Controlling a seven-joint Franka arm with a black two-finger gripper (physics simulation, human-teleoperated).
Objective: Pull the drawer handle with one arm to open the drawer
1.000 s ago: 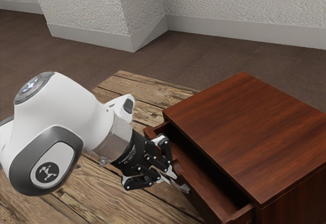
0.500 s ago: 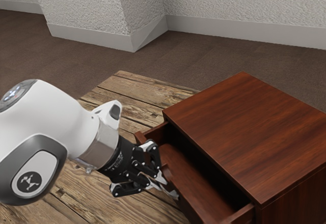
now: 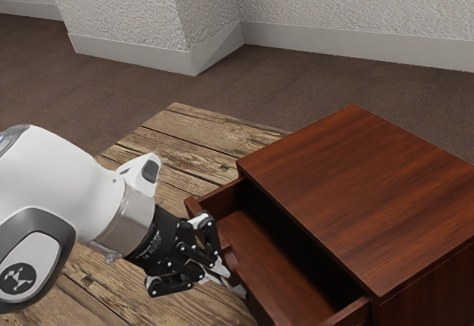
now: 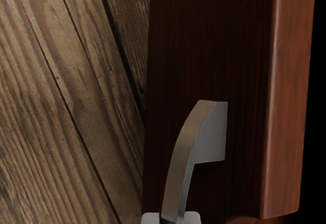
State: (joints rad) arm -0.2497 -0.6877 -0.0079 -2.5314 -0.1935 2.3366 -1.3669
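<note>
Weathered plank counter (image 3: 189,137) carries a dark red wooden cabinet (image 3: 355,185), its drawer (image 3: 270,270) partly out. My black gripper (image 3: 213,264) is clamped on the curved silver handle (image 4: 196,147); mid-pull, I judge, needing a straight draw toward the exterior view's left.

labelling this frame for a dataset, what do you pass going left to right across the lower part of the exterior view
white arm → hand, closed on the drawer handle → open drawer → cabinet, all on the wooden table
</note>
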